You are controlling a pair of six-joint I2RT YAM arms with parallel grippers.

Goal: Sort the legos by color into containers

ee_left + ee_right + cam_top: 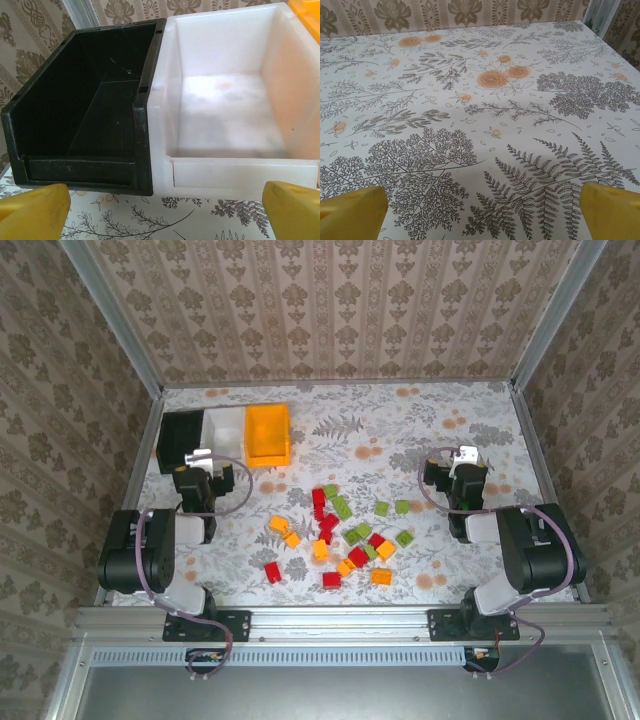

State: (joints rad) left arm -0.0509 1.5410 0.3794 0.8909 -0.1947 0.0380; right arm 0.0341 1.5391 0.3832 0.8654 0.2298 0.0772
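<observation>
At the centre of the table (400, 430) the legos (320, 549) lie unsorted, the far-left-corner containers (268, 456) empty. Both jaws gape wide, holding nothing, so you should reach for a brick first.

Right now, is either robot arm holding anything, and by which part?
Nothing. The left end effector is open, facing the black bin and white bin; the right end effector is open over the table. The legos lie untouched.

The black rectangular plastic bin (50, 115) is smooth with a dull sheen. The white rectangular plastic bin (220, 45) looks milky, semi-gloss and faintly scuffed. The floral-printed table covering (470, 100) looks matt and smooth.
</observation>
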